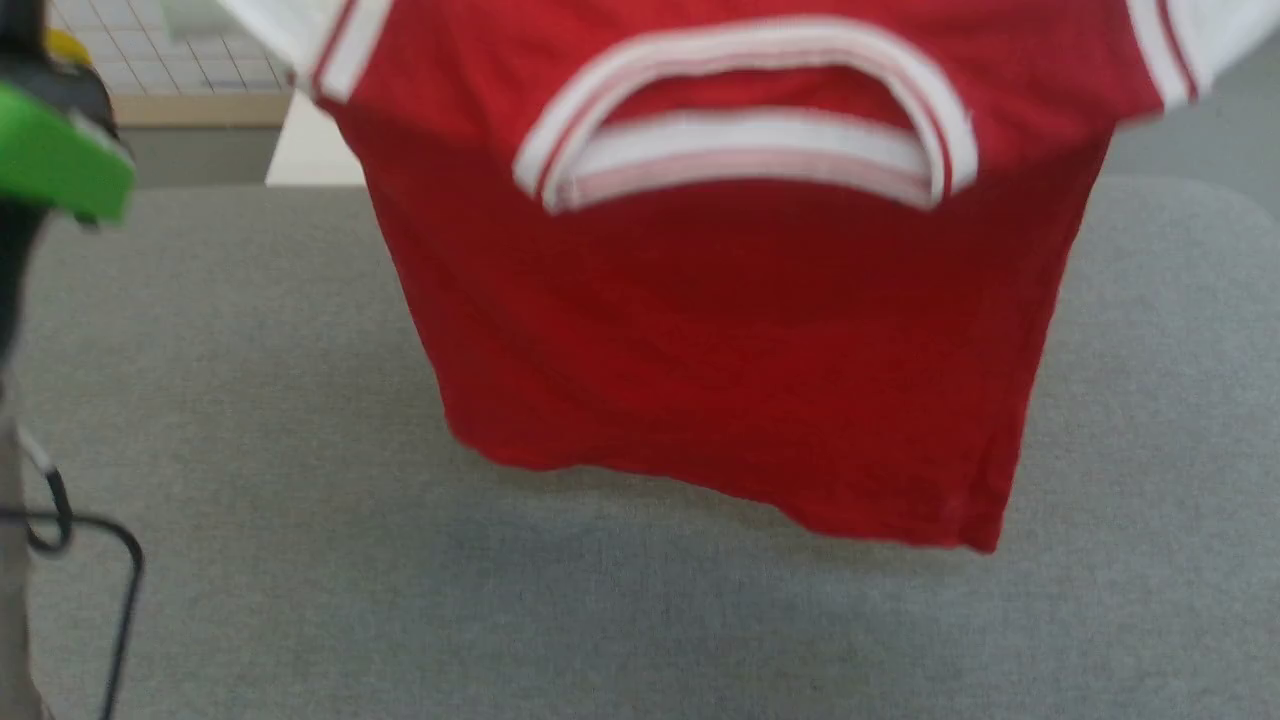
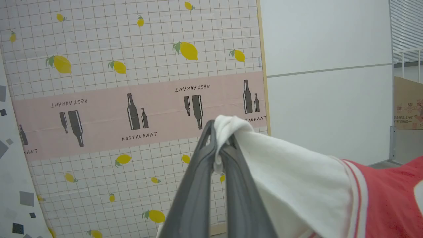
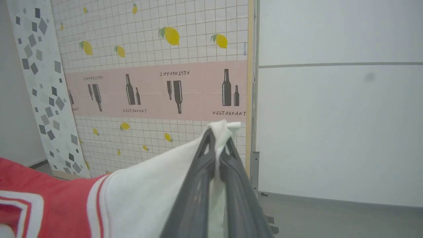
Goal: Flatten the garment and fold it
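Observation:
The red garment (image 1: 720, 330) hangs in the air over the grey table, spread wide, its striped collar (image 1: 745, 115) near the top and its hem just above the tabletop. The "23" is hidden. My left gripper (image 2: 218, 138) is shut on the tip of one white sleeve (image 2: 290, 175). In the right wrist view, my right gripper (image 3: 218, 138) is shut on the other white sleeve (image 3: 155, 185). Both sleeves run up past the top corners of the head view, with red and white trim (image 1: 345, 45) where they join the body.
The grey felt-covered table (image 1: 230, 420) lies under the shirt. A green and black device (image 1: 55, 150) with a black cable (image 1: 120, 580) stands at the far left. A lemon-patterned panel (image 2: 132, 82) and a white wall (image 3: 330, 99) stand beyond.

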### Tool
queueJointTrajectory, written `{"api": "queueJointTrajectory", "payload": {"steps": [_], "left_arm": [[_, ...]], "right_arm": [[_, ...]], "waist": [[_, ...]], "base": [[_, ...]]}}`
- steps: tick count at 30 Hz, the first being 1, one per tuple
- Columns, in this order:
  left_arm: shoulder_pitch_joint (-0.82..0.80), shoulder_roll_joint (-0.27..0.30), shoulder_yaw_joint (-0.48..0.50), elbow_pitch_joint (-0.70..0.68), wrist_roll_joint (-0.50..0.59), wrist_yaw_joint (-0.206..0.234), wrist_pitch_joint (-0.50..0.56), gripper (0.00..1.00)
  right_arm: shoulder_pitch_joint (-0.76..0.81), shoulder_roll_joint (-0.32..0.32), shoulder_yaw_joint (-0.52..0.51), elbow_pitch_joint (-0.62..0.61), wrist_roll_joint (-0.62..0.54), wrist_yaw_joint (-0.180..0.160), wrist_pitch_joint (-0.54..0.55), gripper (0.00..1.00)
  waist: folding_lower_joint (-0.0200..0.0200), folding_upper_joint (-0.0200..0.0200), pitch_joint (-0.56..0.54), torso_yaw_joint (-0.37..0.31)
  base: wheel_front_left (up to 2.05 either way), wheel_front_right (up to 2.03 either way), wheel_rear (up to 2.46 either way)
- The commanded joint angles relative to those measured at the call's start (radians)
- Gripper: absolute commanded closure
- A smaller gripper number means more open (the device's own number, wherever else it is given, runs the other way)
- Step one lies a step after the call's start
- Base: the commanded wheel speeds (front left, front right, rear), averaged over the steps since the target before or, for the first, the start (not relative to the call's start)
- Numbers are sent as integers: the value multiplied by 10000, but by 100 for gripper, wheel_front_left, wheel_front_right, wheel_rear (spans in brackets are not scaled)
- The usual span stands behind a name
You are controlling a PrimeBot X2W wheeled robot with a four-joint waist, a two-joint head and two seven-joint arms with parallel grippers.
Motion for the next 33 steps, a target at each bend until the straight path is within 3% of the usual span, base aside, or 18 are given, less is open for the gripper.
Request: {"api": "queueJointTrajectory", "payload": {"steps": [1,8,13,19,26,33], "left_arm": [[-587,120,-68,350,70,-110,33,100],[-3983,214,-753,3395,770,-482,-550,100],[-6242,-85,-1088,5446,1122,-576,-1266,100],[-8119,-165,-1362,7118,1662,-640,-2411,100],[-8551,-469,-1742,8513,1653,-774,-3248,100],[-6724,-729,-2126,9447,1390,-860,-3980,100]], "right_arm": [[-548,-90,183,268,-131,-13,-106,100],[-3721,-199,1021,2638,-799,-13,-1168,100],[-5710,-10,1516,4499,-1352,-13,-2240,100],[-7439,261,1751,6269,-1929,-13,-3841,100],[-7922,603,2109,7793,-2007,-13,-4775,100],[-6388,718,2793,8866,-1667,-13,-5269,100]], "waist": [[0,0,835,-224],[0,0,2500,-431],[0,0,3461,-527],[0,0,4199,-505],[0,0,4577,-242],[0,0,4281,-16]], "base": [[0,0,0],[0,0,0],[0,0,0],[0,0,0],[0,0,0],[0,0,0]]}}
